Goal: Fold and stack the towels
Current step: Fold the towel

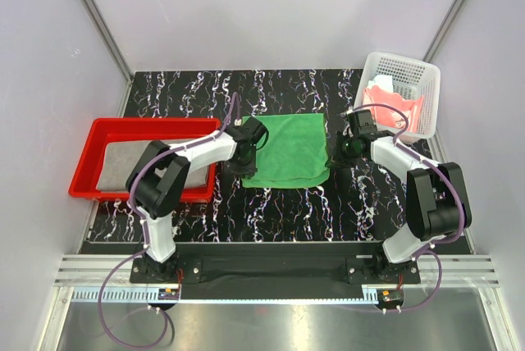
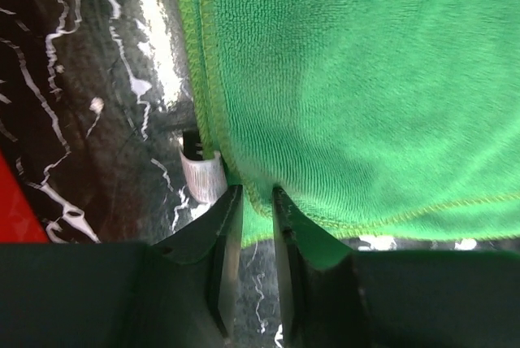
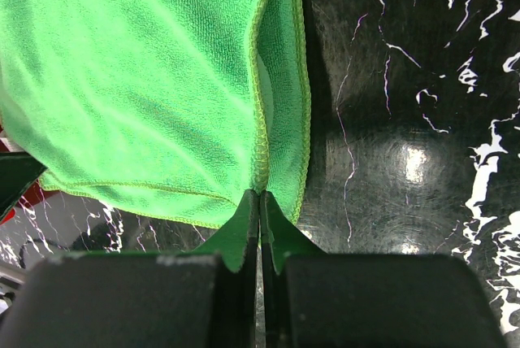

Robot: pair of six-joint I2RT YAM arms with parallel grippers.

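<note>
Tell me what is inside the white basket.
A crumpled salmon-pink towel and a white cloth lie in the white basket, filling only part of it; anything beneath them is covered.

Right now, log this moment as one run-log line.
green towel: flat mid-table | left gripper: jaws slightly parted at its left edge | right gripper: shut on its right edge | grey towel: in red tray

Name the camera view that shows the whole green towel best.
Top external: the green towel shows nearly its whole outline there, lying flat between the two arms. The left wrist view shows only one corner, between the slightly parted fingers of the left gripper. The right wrist view shows one hemmed edge pinched in the shut right gripper.
</note>
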